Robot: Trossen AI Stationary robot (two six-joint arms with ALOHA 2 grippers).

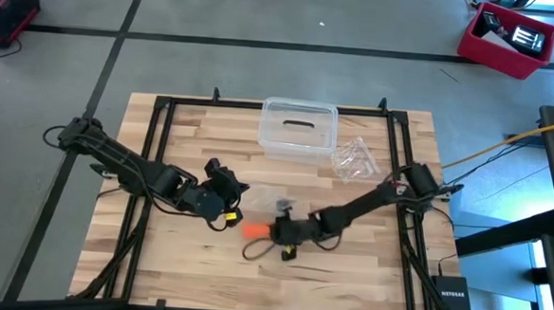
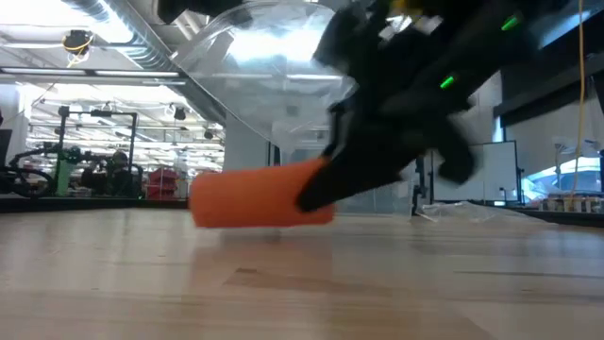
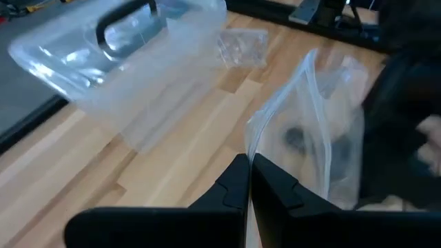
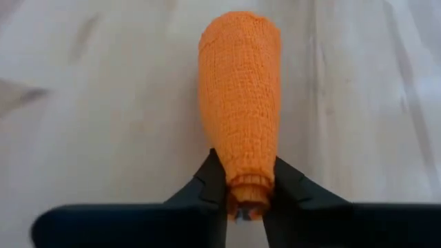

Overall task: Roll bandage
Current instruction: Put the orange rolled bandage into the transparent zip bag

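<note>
Two grippers meet at centre frame: our right gripper [image 4: 247, 201] pinches one end of the rolled orange bandage [image 4: 241, 96], which is held above the wooden table [image 1: 366, 274] at lower centre, while our left gripper [image 3: 249, 180], fingers pressed together, nips a clear plastic bag [image 3: 324, 131]. We judge the narrow end-grip risky; the soft roll could slip free or unwind.
</note>
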